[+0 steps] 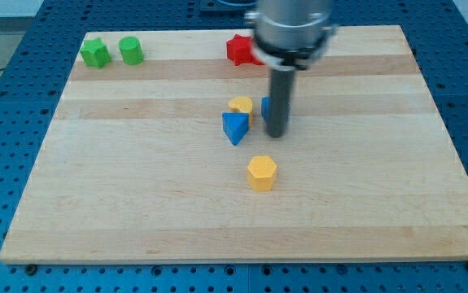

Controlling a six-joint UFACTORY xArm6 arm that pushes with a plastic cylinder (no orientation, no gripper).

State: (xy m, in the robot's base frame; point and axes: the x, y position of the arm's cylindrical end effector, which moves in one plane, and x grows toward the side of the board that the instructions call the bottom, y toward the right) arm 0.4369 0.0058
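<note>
My tip rests on the wooden board near its middle. Just behind the rod, at its left edge, a sliver of a blue block shows; the rest is hidden, and the tip seems to touch it. To the left lie a blue triangular block and, above it, a yellow block close together. A yellow hexagonal block sits below the tip, apart from it.
A red star-like block lies at the view's top, partly behind the arm. Two green blocks sit at the top left corner. A blue perforated table surrounds the board.
</note>
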